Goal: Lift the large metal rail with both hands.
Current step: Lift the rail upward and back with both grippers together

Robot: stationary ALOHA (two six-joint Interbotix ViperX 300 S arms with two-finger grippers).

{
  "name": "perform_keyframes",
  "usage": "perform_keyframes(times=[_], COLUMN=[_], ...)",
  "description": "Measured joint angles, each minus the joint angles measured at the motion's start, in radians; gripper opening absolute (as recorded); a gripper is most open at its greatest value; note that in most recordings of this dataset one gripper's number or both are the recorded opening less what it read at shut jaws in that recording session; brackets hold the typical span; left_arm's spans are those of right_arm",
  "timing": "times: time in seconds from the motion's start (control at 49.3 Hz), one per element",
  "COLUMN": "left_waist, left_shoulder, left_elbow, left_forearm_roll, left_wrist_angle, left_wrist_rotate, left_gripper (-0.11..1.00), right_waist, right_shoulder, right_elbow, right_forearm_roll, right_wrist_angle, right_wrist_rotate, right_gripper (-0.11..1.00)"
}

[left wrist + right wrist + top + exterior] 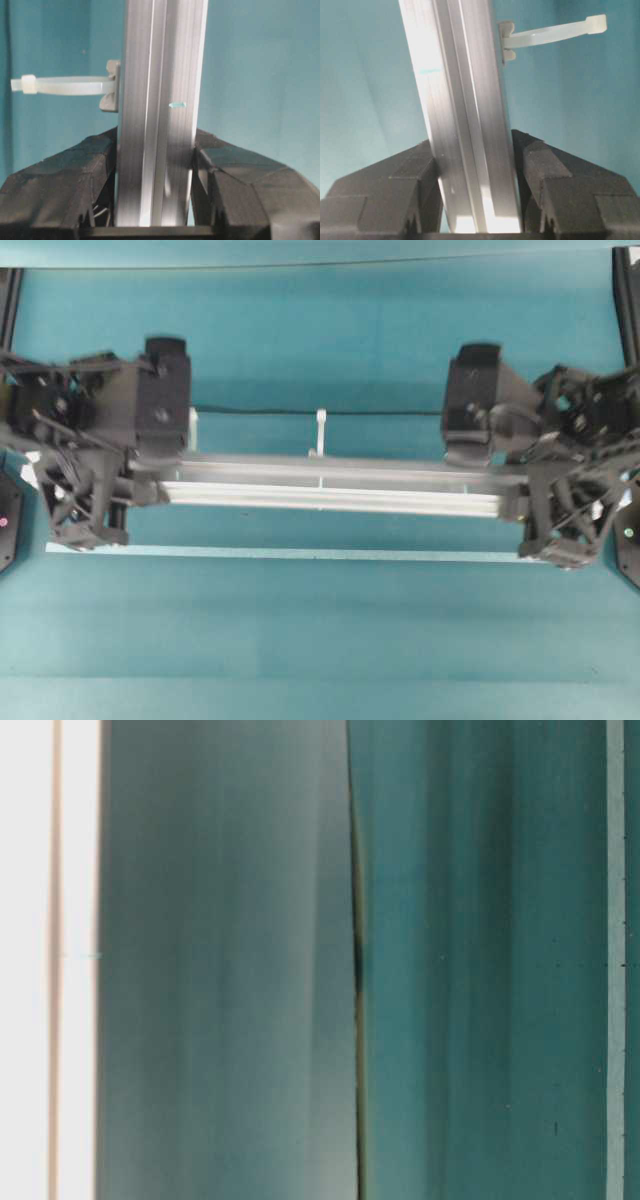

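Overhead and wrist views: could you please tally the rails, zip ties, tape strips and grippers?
Silver grooved aluminium rail: 1
White plastic zip ties: 3
Pale flat tape strip: 1
Black left gripper and right gripper: 2
Total: 7

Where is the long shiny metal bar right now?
In the overhead view the metal bar runs across the middle, gripped at its ends by the left gripper and right gripper, just above the pale tape strip.
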Motion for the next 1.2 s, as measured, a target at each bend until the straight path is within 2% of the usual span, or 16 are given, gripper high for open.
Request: perform_keyframes(times=[0.345, 0.507, 0.791, 0.953, 1.197], left_waist=[0.005, 0.008, 0.018, 0.018, 0.02], left_shoulder=[0.032, 0.069, 0.081, 0.092, 0.097], left_elbow=[-0.229, -0.341, -0.469, -0.515, -0.52], left_forearm_roll=[0.0, 0.0, 0.0, -0.003, -0.003], left_wrist_angle=[0.158, 0.235, 0.253, 0.256, 0.258], left_wrist_rotate=[0.0, 0.0, 0.0, 0.0, 0.0], left_gripper=[0.36, 0.36, 0.36, 0.36, 0.36], right_waist=[0.002, 0.0, -0.002, -0.002, -0.003], right_shoulder=[0.026, 0.049, 0.072, 0.069, 0.069], right_elbow=[-0.23, -0.322, -0.472, -0.495, -0.495], right_forearm_roll=[0.0, -0.002, -0.003, -0.005, -0.005], right_wrist_angle=[0.202, 0.23, 0.259, 0.262, 0.262], right_wrist_rotate=[0.015, 0.02, 0.023, 0.023, 0.023], right_gripper=[0.39, 0.39, 0.39, 0.39, 0.39])
